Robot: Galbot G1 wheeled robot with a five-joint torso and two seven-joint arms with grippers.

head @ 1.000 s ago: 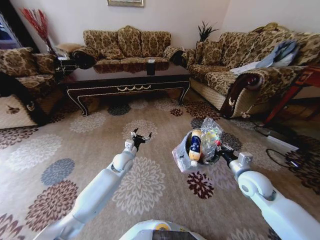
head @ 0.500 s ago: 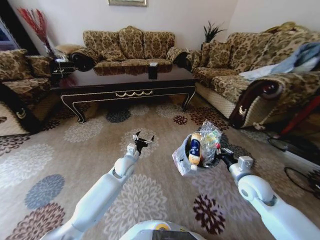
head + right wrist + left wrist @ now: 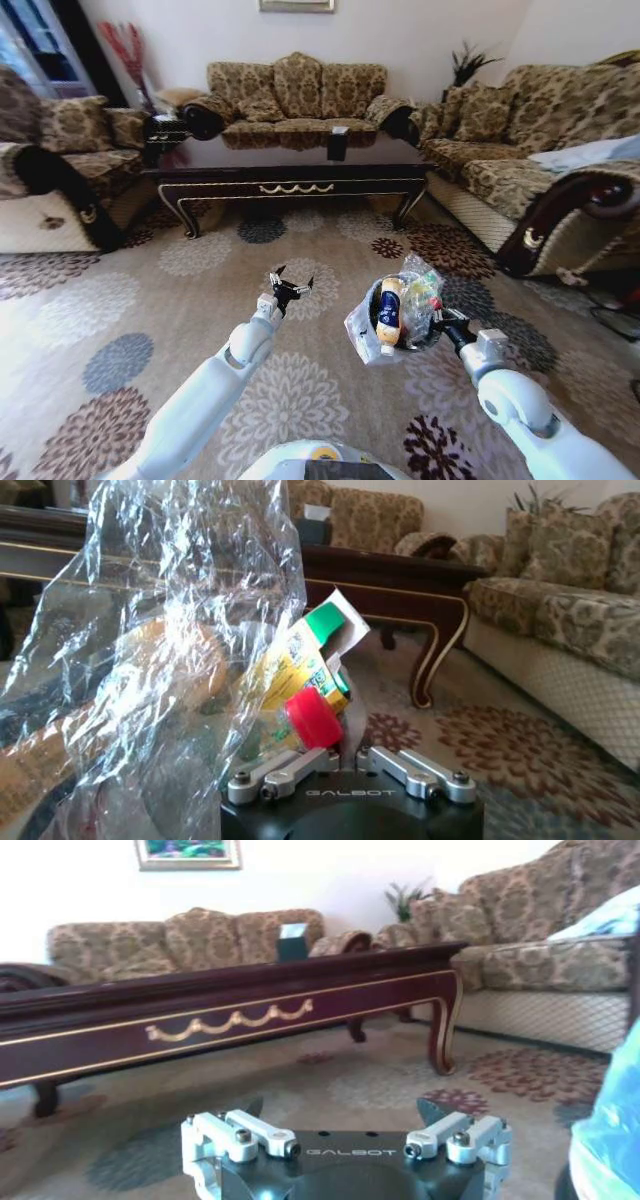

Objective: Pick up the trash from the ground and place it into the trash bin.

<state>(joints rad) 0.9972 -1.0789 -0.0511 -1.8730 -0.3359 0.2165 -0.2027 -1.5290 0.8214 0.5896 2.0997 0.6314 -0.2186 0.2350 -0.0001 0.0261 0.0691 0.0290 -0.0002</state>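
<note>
Readable text: "GALBOT" | on left gripper [image 3: 345, 1136] body, left wrist view | "GALBOT" on right gripper [image 3: 347, 769] body, right wrist view | packet print illegible

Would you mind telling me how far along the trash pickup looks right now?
Several pieces already sit in the trash bin, including a yellow bottle and a green wrapper. The right gripper holds the bin off the carpet; the left gripper is open and empty. No litter is visible on the carpet, so little seems left.
</note>
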